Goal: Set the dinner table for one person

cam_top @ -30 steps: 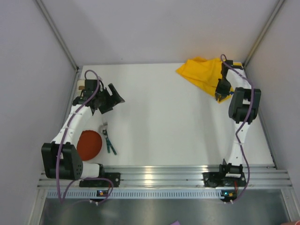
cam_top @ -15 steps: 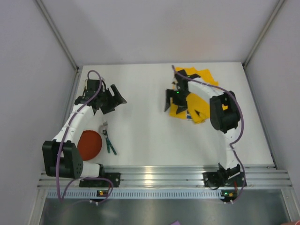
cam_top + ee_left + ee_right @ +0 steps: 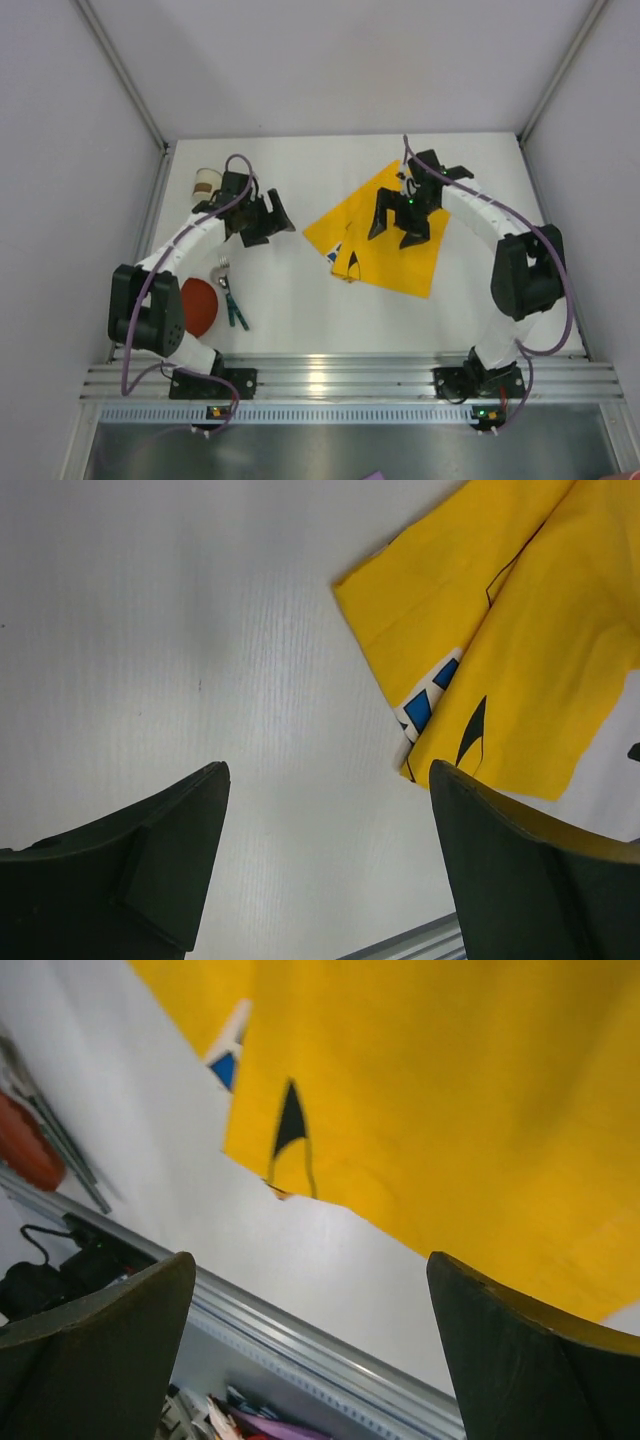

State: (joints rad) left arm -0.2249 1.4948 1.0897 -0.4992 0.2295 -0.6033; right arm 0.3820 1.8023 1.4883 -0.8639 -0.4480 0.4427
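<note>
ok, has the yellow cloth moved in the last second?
Yes: the yellow cloth came out of the far right corner, leftward and nearer the front rail, now spread flat.

A flat yellow cloth [image 3: 450, 1090] printed with a black pointed mark and a blue-and-white patch lies on the flat white bench [image 3: 150, 1130]. Below the cloth runs a ribbed aluminium rail [image 3: 300, 1360]. Far left of the cloth lie a red rounded object [image 3: 25, 1150] and thin dark utensils [image 3: 60, 1150]. The right tool [image 3: 310, 1260] has its dark fingers [image 3: 100, 1340] wide apart.
</note>
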